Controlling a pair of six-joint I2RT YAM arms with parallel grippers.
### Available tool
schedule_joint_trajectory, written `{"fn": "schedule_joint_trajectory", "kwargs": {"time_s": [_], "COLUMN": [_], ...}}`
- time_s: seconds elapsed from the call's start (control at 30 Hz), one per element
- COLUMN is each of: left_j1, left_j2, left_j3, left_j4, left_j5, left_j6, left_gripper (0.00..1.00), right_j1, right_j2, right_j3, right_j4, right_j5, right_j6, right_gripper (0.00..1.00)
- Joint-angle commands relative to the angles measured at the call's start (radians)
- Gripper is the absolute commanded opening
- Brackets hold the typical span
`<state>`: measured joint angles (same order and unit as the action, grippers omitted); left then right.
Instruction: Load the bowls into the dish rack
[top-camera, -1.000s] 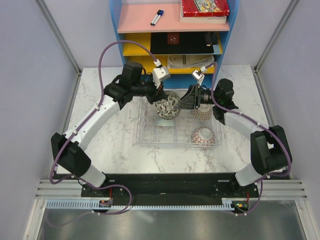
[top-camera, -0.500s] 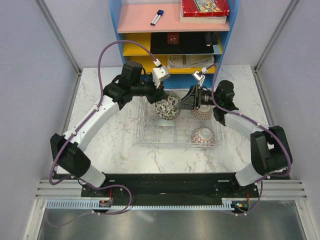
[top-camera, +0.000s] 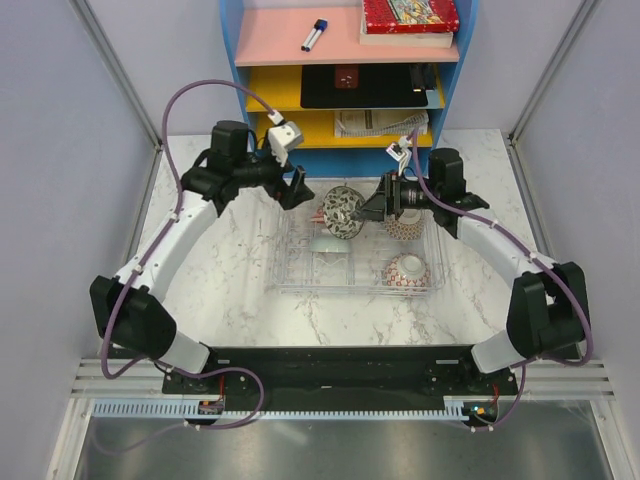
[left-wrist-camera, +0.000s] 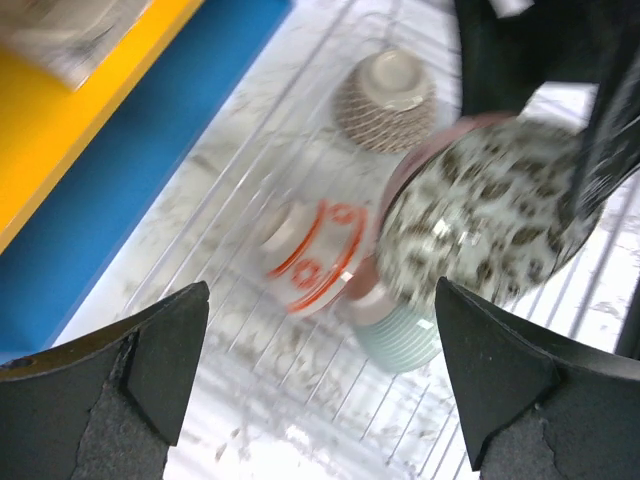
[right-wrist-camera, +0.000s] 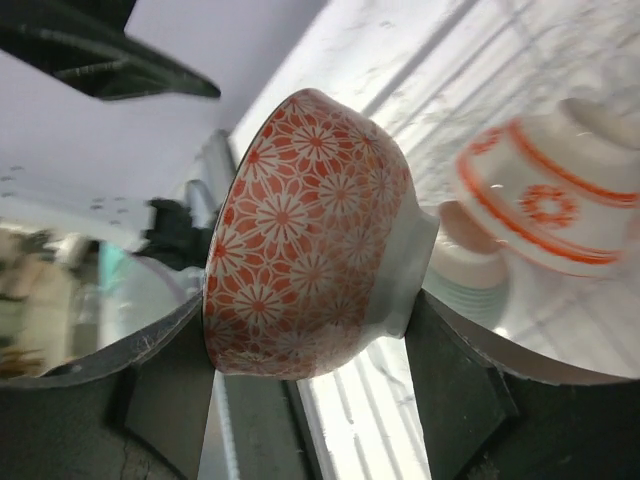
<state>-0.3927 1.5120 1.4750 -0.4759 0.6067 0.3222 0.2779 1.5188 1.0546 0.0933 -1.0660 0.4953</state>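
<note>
So the right claw (top-camera: 372, 208) is clamped on the orange-red floral ceramic bowl (right-wrist-camera: 300, 230), tipped on edge over the clear plastic dish rack (top-camera: 320, 272) toward the far edge of the white marble worktop (top-camera: 220, 285), probably so it slots in upright, with the left claw (top-camera: 296, 190) gaping empty alongside.

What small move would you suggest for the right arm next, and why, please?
Probably lower the right gripper a little toward the dish rack: it is shut on the patterned bowl, which hangs above the rack, and the left gripper is open and clear of it.
</note>
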Motion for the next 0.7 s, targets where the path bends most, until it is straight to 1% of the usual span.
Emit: {"fn": "schedule_joint_trajectory", "kwargs": {"time_s": [0.0, 0.03, 0.07, 0.1, 0.13, 0.17, 0.2, 0.23, 0.33, 0.43, 0.57, 0.67], "left_j1": [0.139, 0.187, 0.213, 0.233, 0.265, 0.281, 0.293, 0.32, 0.366, 0.388, 0.39, 0.391], "left_j2": [-0.072, -0.076, -0.096, -0.101, -0.108, -0.122, -0.125, -0.13, -0.147, -0.162, -0.182, -0.202], "left_j3": [-0.082, -0.125, -0.149, -0.172, -0.212, -0.234, -0.254, -0.283, -0.33, -0.364, -0.404, -0.432], "left_j4": [0.019, 0.017, 0.019, 0.02, 0.02, 0.02, 0.019, 0.016, 0.008, 0.011, 0.025, 0.037], "left_j5": [0.036, 0.038, 0.054, 0.06, 0.041, 0.036, 0.016, 0.01, 0.022, 0.051, 0.099, 0.096], "left_j6": [-0.031, -0.029, -0.026, -0.025, -0.022, -0.012, -0.005, -0.002, 0.001, 0.002, 0.005, 0.011], "left_gripper": [1.0, 1.0, 1.0, 1.0, 1.0, 1.0, 1.0, 1.0, 1.0, 1.0, 1.0, 1.0], "right_j1": [0.001, 0.003, 0.004, 0.01, 0.023, 0.026, 0.03, 0.043, 0.073, 0.119, 0.199, 0.237], "right_j2": [-0.111, -0.12, -0.138, -0.146, -0.16, -0.167, -0.177, -0.192, -0.218, -0.226, -0.209, -0.194], "right_j3": [0.14, 0.142, 0.14, 0.142, 0.14, 0.131, 0.127, 0.119, 0.094, 0.074, 0.058, 0.042], "right_j4": [-0.439, -0.463, -0.487, -0.527, -0.546, -0.569, -0.575, -0.581, -0.587, -0.589, -0.593, -0.584], "right_j5": [0.283, 0.325, 0.375, 0.418, 0.501, 0.532, 0.561, 0.618, 0.707, 0.77, 0.909, 0.975], "right_j6": [-0.469, -0.516, -0.552, -0.62, -0.653, -0.679, -0.736, -0.757, -0.831, -0.885, -0.937, -0.963], "right_gripper": [0.0, 0.0, 0.0, 0.0, 0.0, 0.0, 0.0, 0.0, 0.0, 0.0, 0.0, 0.0]}}
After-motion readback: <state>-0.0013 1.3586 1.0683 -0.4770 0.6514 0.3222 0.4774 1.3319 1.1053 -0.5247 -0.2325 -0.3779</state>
